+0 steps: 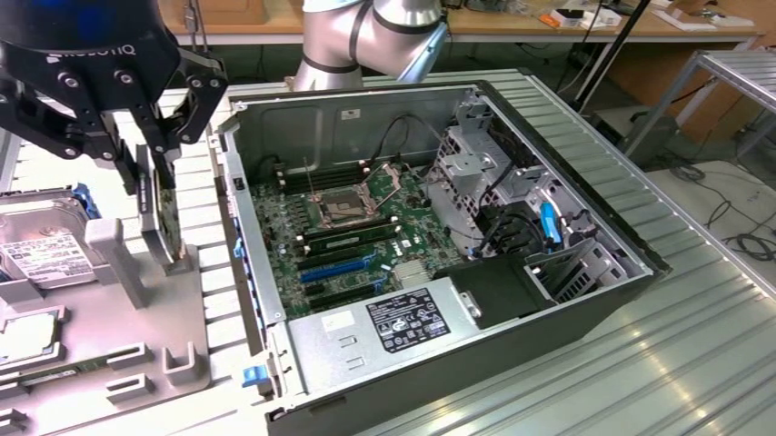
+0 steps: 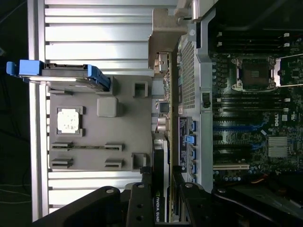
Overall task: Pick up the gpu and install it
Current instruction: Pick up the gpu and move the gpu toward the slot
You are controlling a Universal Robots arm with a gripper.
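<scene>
The gpu (image 1: 159, 213) is a thin green card with a black face, hanging edge-on and upright. My gripper (image 1: 145, 159) is shut on its upper part, one finger on each face. The card hangs over the grey holder tray (image 1: 134, 363), at the exterior view's left of the open computer case (image 1: 606, 309). Its lower end is close to the tray; I cannot tell whether they touch. In the wrist view the gpu (image 2: 160, 156) runs as a narrow strip from between my gripper's (image 2: 161, 201) fingers, beside the case wall. The motherboard (image 1: 352, 236) lies inside the case.
On the tray lie a silver hard drive (image 1: 43, 245) with blue rails, a processor chip (image 1: 24, 336) and a memory stick (image 1: 61, 372). The case holds a drive cage (image 1: 479, 173) and a power supply (image 1: 401, 322). The arm's base (image 1: 363, 36) stands behind the case.
</scene>
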